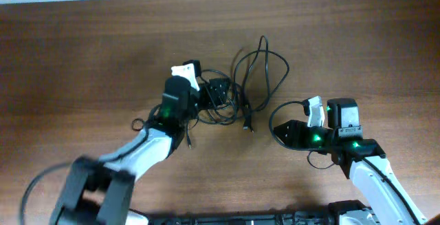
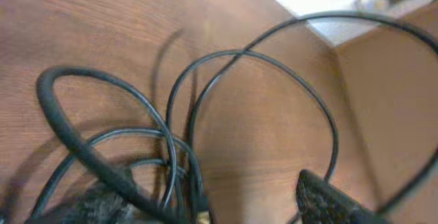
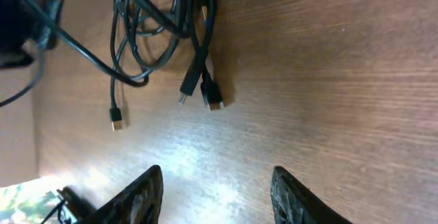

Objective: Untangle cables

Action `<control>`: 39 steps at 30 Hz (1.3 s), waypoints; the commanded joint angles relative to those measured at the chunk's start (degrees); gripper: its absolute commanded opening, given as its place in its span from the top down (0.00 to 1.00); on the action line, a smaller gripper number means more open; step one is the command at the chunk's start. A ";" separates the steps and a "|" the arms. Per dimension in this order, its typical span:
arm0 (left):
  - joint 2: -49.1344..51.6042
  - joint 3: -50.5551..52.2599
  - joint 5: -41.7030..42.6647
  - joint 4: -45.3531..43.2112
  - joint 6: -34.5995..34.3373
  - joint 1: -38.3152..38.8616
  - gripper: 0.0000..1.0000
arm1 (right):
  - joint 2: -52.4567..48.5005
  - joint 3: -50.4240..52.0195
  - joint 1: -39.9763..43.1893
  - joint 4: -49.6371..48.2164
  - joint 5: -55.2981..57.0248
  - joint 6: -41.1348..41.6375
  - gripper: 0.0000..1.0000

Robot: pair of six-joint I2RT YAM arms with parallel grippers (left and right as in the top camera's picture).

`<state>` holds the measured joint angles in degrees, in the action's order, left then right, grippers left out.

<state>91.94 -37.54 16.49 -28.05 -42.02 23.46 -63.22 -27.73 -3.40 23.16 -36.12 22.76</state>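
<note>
Right wrist shows the cables' (image 3: 205, 11) plug ends (image 3: 213, 102), unseen from left wrist.

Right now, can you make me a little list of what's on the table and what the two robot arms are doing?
table: brown wood
cables: thin, black, tangled in one pile mid-table
plugs: three loose ends lying flat at the pile's edge
left tool: open, over the tangle
right tool: open, empty, apart from the pile
</note>
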 commanded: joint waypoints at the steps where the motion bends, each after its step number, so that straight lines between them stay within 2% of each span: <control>1: 6.40 -0.17 0.04 -8.92 -6.10 0.02 0.55 | 0.00 0.39 0.37 -0.04 -0.81 0.26 0.51; 3: 7.10 -0.17 0.24 -11.74 -7.26 0.02 0.81 | 0.00 0.39 0.37 -0.02 -1.36 0.26 0.51; 4: 6.95 -0.20 0.42 -13.11 -7.23 0.02 0.87 | 0.00 0.39 0.37 -0.09 -2.21 0.24 0.51; 8: 4.50 -0.20 4.39 -14.97 -5.31 0.00 0.98 | 0.20 0.37 0.39 -0.63 -4.74 0.02 0.50; 10: 1.99 -0.20 9.40 -13.70 0.35 0.02 1.00 | 1.14 0.37 0.39 -3.17 -11.78 0.02 0.41; 16: -8.09 -0.20 11.93 -2.45 10.32 0.02 1.00 | 6.34 0.37 0.37 -12.11 -27.54 0.87 0.36; 18: -11.37 -0.20 10.78 0.70 12.09 0.02 1.00 | 8.44 0.37 0.44 -14.58 -24.30 5.75 0.33; 20: -15.52 -0.20 9.64 5.44 12.61 0.02 1.00 | 9.46 0.37 0.37 -21.05 -19.41 12.98 0.19; 21: -16.65 -0.20 9.66 7.17 12.59 0.11 1.00 | 9.29 0.37 0.28 -23.93 -17.29 14.34 0.08; 22: -17.31 -0.20 9.66 8.28 12.57 0.37 1.00 | 9.01 0.37 -0.02 -25.81 -14.75 14.71 0.01; 26: -18.23 -0.20 9.66 8.72 12.46 3.08 1.00 | 4.28 0.37 -4.57 -29.68 1.79 14.80 0.01; 27: -18.23 -0.20 9.66 8.11 11.78 3.85 1.00 | 1.75 0.37 -6.34 -30.36 5.29 14.78 0.05; 28: -18.23 -0.20 9.64 6.60 11.23 5.16 1.00 | -3.08 0.37 -8.96 -31.69 9.35 14.78 0.27; 30: -18.27 -0.20 9.66 4.22 11.15 6.21 1.00 | -7.76 0.37 -10.45 -33.05 11.41 14.78 0.50; 31: -18.51 -0.22 9.66 2.67 8.87 6.49 1.00 | -11.41 0.37 -10.80 -34.67 11.54 14.73 0.59; 34: -19.39 -0.24 9.66 -0.96 5.62 6.49 1.00 | -17.31 0.37 -10.80 -37.22 11.58 14.78 0.64; 36: -19.98 -0.26 9.60 -5.09 5.57 6.47 1.00 | -20.90 0.37 -10.78 -37.51 12.33 14.80 0.69; 39: -20.74 -0.90 9.16 -9.75 5.53 6.38 1.00 | -23.91 0.37 -10.75 -38.27 12.85 15.61 0.71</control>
<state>73.65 -37.36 26.06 -34.61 -35.44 29.82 -84.33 -27.20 -13.89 -14.15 -25.65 37.60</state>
